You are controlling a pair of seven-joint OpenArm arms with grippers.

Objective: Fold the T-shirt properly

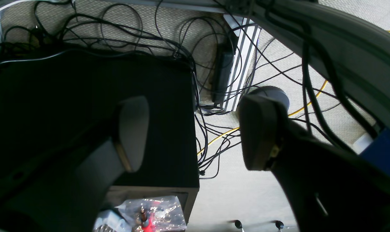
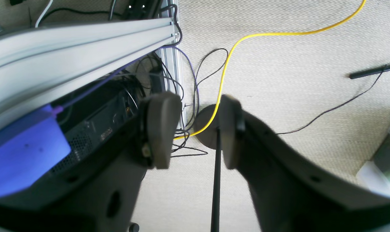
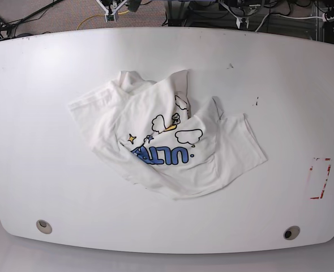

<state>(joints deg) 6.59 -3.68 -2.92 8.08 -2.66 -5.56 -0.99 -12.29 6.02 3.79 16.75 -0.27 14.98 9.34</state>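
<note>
Left to right across the base view, the white desk is bare until the T-shirt, which lies crumpled near its middle, hem and one sleeve doubled over the print; further right is a red marking. The tips of both arms show at the top edge there. The right tool and left tool both hang apart, empty, over the carpet and cables. The risk: pinching several bunched layers at once would fold the shirt crooked.
</note>
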